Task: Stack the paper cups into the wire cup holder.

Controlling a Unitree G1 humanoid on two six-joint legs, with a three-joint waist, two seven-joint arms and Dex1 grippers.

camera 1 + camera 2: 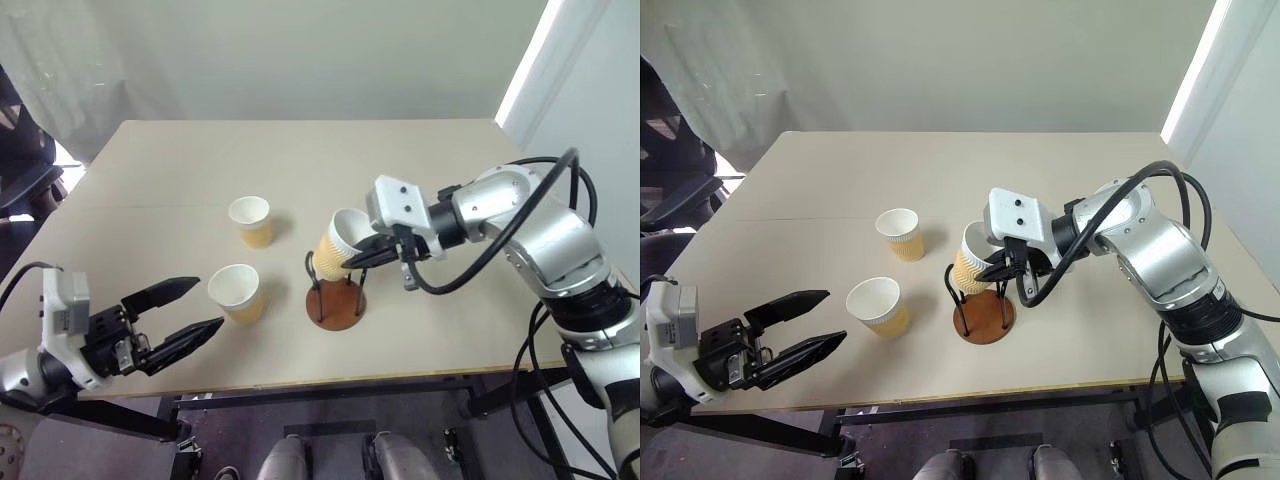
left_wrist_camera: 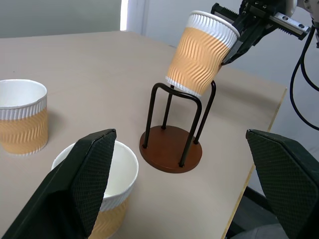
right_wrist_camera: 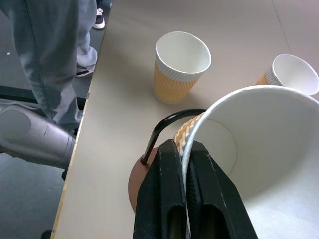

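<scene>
Right gripper [image 1: 362,252] pinching tilted paper cup [image 1: 338,246] rim above wire cup holder [image 1: 337,297] near front table [image 1: 420,160] edge. Left gripper [image 1: 190,310] spread, empty, beside front cup [image 1: 236,292]; third cup [image 1: 251,221] behind; far tabletop open.

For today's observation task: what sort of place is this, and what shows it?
Probably a plain indoor test room: a bare table, blank pale walls, and a person's legs standing beside it.
</scene>
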